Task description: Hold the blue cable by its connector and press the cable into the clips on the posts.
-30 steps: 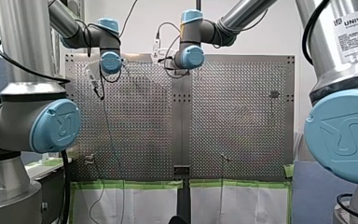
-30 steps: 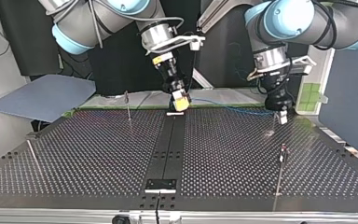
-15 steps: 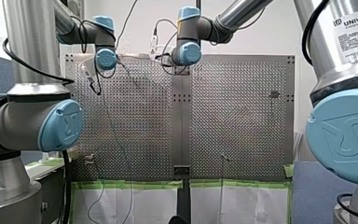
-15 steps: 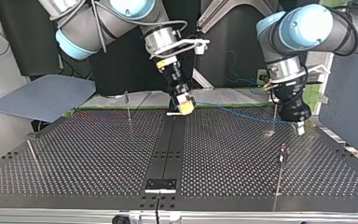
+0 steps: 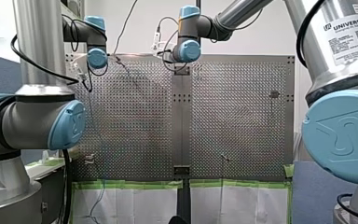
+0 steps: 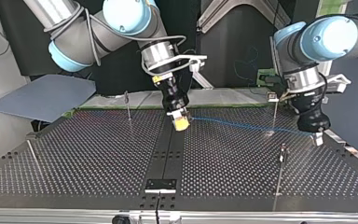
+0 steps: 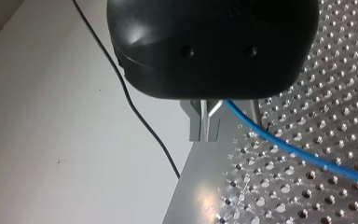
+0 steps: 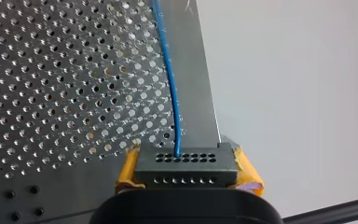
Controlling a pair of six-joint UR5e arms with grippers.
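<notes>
Blue cable [image 6: 242, 125] now runs taut past the post [image 6: 274, 112], the left gripper [image 6: 316, 138] having carried it, pinched, beyond the post. The right gripper [image 6: 182, 123] clamps the connector [image 8: 186, 165]; clipping appears imminent.

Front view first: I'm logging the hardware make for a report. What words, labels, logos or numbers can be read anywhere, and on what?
"UNIVERSAL": white label on my right arm, cut off at the edge; the smaller lines beneath are too small to read.
"UR" logo: raised on that arm's blue joint cap and, faint and turned, on my left arm's cap.
Top and wrist views: no readable text.
</notes>
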